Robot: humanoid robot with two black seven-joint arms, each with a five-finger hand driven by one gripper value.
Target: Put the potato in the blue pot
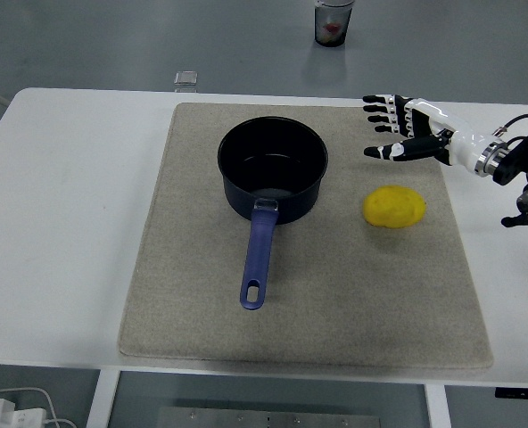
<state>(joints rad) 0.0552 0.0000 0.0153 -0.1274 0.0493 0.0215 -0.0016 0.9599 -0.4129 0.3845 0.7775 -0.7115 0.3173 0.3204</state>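
The yellow potato (394,207) lies on the beige mat (335,303), to the right of the blue pot (272,168). The pot stands empty at the mat's middle back, its blue handle (257,258) pointing toward the near edge. My right hand (393,127) reaches in from the right edge, fingers spread and holding nothing. It hovers above and just behind the potato, apart from it. The left arm does not show.
A small clear cube (185,80) sits at the table's far edge, behind the mat's left corner. A cup (334,21) with something red inside stands beyond the table at the top. White table (68,223) surrounds the mat.
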